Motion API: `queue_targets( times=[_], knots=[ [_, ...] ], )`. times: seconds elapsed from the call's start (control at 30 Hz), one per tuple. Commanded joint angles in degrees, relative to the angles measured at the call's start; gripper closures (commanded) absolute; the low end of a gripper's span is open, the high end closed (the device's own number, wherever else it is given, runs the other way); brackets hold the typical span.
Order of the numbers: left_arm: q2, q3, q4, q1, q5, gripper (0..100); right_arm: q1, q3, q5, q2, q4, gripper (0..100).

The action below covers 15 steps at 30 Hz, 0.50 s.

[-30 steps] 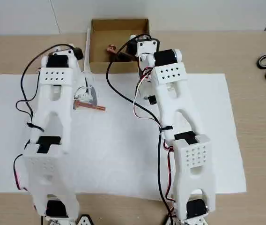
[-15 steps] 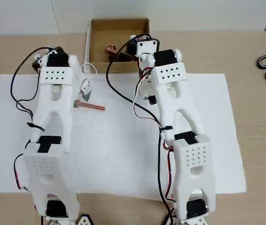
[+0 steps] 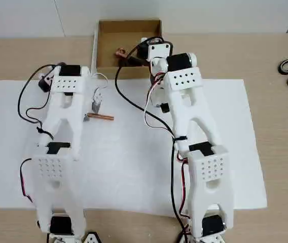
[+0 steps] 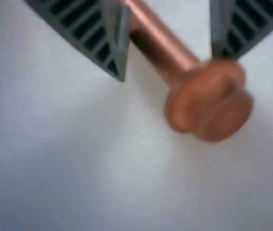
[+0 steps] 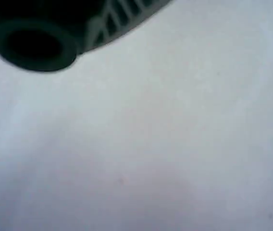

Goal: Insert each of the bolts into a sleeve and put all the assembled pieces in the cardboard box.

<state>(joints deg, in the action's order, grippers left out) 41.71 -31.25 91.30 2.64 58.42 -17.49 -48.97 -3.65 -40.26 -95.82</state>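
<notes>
Open paper (image 3: 129, 162) between arms; right arm (image 3: 184, 86) and cable (image 3: 116, 80) crowd cardboard box (image 3: 134, 40) front.

A black sleeve (image 5: 33, 45) shows its round open end. White paper (image 5: 175, 144) lies flat behind the sleeve.

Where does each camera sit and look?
High view: fixed above, looking down on both arms, the cardboard box and the bolt.
Left wrist view: on the left arm, looking past its open gripper at the bolt.
Right wrist view: on the right arm, facing the white sheet, a dark tube by its gripper.
High and left wrist views share the bolt.
</notes>
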Motion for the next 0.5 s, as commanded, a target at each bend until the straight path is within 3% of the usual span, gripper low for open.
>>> queue_targets(
  times=[0.0,0.17,0.27,0.47],
  knots=[
    [-0.53,-2.24,-1.05,0.0,0.09,89,0.22,-1.93,-0.18,4.53,-0.57,98.1],
    [-0.44,-1.89,-2.2,0.09,0.09,90,0.22,-1.93,-0.18,4.53,-0.48,98.1],
    [-0.44,-1.89,-2.29,0.09,0.0,99,0.22,-1.93,-0.18,4.53,-0.48,98.1],
    [-0.44,-2.07,-2.02,-0.09,-0.26,100,0.22,-1.93,-0.18,4.44,-0.48,98.1]
  ],
)
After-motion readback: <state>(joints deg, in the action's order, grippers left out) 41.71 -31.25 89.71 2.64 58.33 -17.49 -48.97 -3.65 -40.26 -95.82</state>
